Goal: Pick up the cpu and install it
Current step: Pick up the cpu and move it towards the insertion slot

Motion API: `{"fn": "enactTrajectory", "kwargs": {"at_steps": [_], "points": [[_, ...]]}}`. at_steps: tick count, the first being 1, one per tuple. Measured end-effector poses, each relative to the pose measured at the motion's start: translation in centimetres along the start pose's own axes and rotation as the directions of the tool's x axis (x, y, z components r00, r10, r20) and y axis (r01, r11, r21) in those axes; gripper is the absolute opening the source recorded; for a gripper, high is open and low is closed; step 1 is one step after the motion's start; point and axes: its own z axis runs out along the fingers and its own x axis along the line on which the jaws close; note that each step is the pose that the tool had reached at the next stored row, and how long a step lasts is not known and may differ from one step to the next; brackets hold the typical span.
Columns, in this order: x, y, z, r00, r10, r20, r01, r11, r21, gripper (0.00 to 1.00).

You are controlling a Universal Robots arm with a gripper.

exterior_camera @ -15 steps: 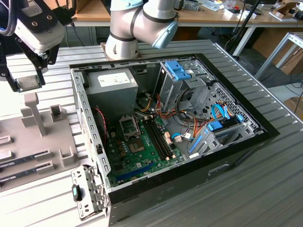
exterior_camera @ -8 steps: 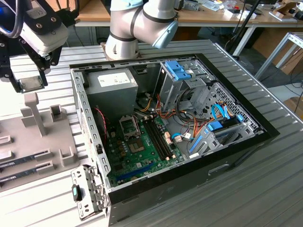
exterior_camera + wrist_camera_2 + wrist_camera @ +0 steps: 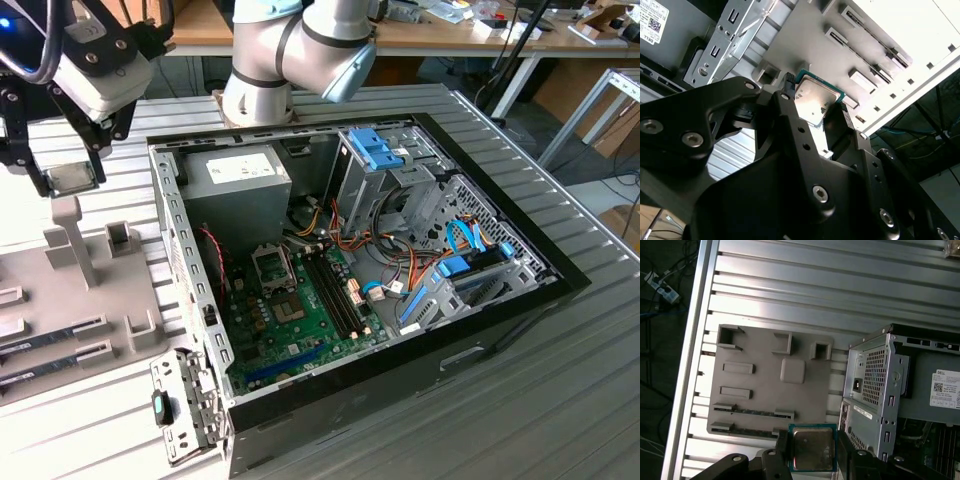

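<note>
1. Jaw state. My jaws are pinched on the cpu (image 3: 812, 448), one pad against each of two opposite edges. The metal lid faces the camera in both wrist views, and its green rim shows along the free sides.

2. Location. In the exterior view the cpu (image 3: 72, 180) hangs clear above the grey fixture tray (image 3: 60, 290), on the exterior view's left of the open computer case (image 3: 400, 380). It is well apart from the motherboard (image 3: 300, 310) and the dark square socket frame (image 3: 272, 265). In the first wrist view a raised square pad (image 3: 792, 371) on the tray lies bare. The tray rests on the slatted aluminium tabletop (image 3: 840, 290).

3. Handling. I judge the cpu to be light, thin and fully rigid, so it will not flex under grip.
- The lid looks smooth and may slip under a loose pinch.
- The underside, hidden here, is probably the fragile face.

4. Grip point. The two opposite rim edges are the correct place to hold. The grip looks centred and the part sits level between the pads.
</note>
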Motion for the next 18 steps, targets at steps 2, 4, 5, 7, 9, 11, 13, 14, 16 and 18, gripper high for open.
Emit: {"fn": "enactTrajectory", "kwargs": {"at_steps": [2, 4, 5, 7, 9, 11, 13, 14, 16, 18], "points": [[-0.09, -0.03, 0.04, 1.0, 0.0, 0.0001, 0.0, 1.0, 0.0, 0.47], [-0.22, -0.08, 0.11, 1.0, 0.0, 0.0001, 0.0, 1.0, 0.0, 0.47], [-0.26, -0.09, 0.12, 1.0, 0.0, 0.0, 0.0, 1.0, 0.0, 0.47], [-0.34, -0.12, 0.16, 1.0, 0.0, 0.0, 0.0, 1.0, 0.0, 0.47], [-0.43, -0.15, 0.2, 1.0, 0.0, 0.0, 0.0, 1.0, 0.0, 0.47], [-0.51, -0.18, 0.24, 1.0, 0.0, 0.0, 0.0, 1.0, 0.0, 0.47], [-0.61, -0.22, 0.29, 1.0, 0.0, 0.0, 0.0, 1.0, 0.0, 0.47], [-0.64, -0.23, 0.31, 1.0, 0.0, 0.0001, 0.0, 1.0, 0.0, 0.47], [-0.7, -0.25, 0.33, 1.0, 0.0, 0.0, 0.0, 1.0, 0.0, 0.47], [-0.77, -0.28, 0.37, 1.0, 0.0, 0.0001, 0.0, 1.0, 0.0, 0.47]]}}
